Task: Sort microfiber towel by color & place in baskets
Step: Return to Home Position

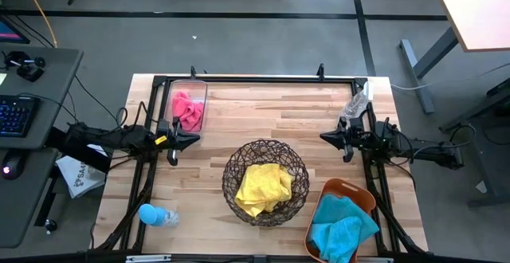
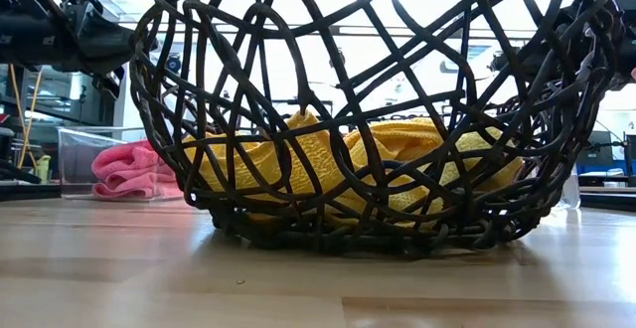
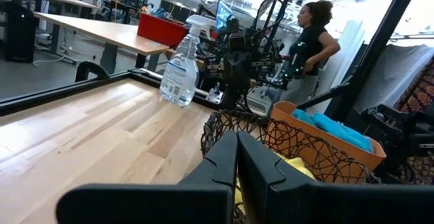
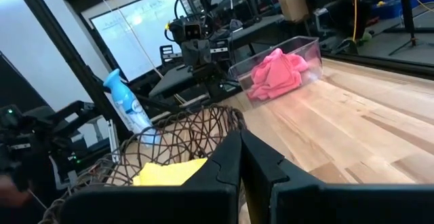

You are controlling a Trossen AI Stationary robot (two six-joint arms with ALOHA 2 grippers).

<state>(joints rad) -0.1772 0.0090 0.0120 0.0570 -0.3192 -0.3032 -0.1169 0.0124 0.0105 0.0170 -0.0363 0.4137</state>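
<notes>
Pale wood table (image 1: 263, 111) on grey floor (image 1: 239, 44) — left claw (image 1: 193, 139) and right claw (image 1: 325, 137) both closed at its sides.

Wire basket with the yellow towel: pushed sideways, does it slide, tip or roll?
Probably slides: the wire basket sits on a flattish base in the low view. Likely light, being open wire. The yellow towel lies low inside, so tipping seems unlikely.

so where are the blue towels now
In the high view, the teal blue towels lie in the salmon-orange tub at the lower right, right of the wire-mesh basket.
</notes>
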